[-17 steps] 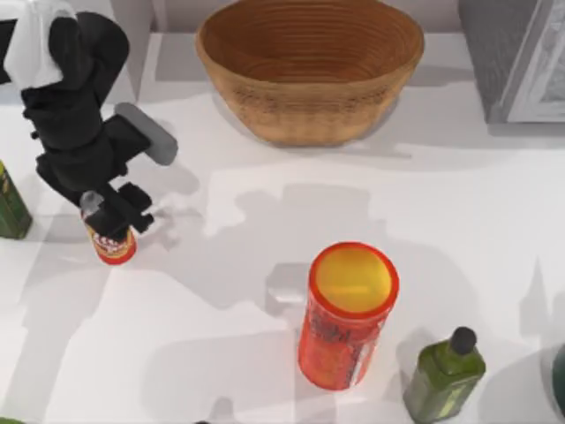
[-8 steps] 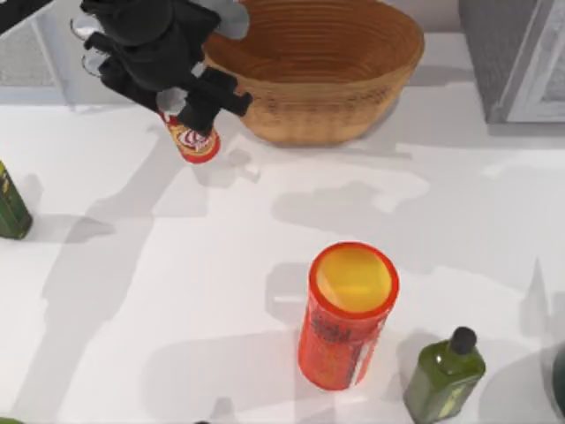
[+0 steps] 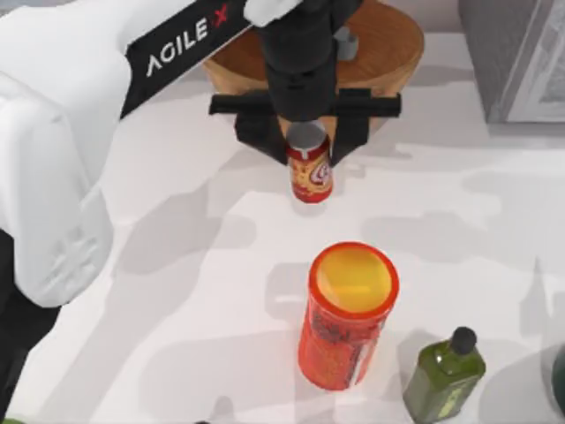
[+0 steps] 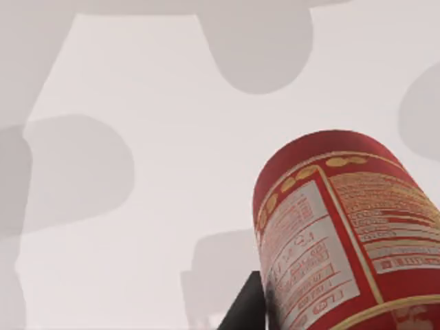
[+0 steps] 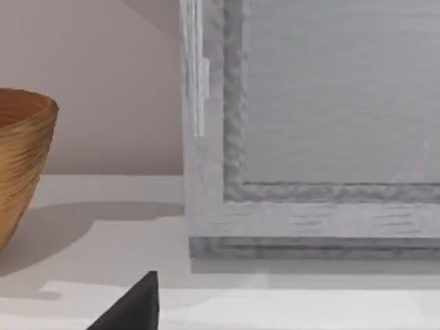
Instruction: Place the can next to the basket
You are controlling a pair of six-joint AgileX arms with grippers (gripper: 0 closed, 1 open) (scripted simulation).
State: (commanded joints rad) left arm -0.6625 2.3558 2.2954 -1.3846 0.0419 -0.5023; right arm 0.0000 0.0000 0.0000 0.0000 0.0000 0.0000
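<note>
Overhead, the white left arm (image 3: 62, 159) reaches in from the table's left, its gripper (image 3: 306, 146) clenched around the can (image 3: 310, 168), which is tilted just in front of the basket (image 3: 393, 53), beside its near wall. Farther forward stand the big orange-red cylinder (image 3: 346, 318) and, to its right, a green bottle (image 3: 444, 375). A grey framed panel (image 3: 516, 57) sits at the far right.
</note>
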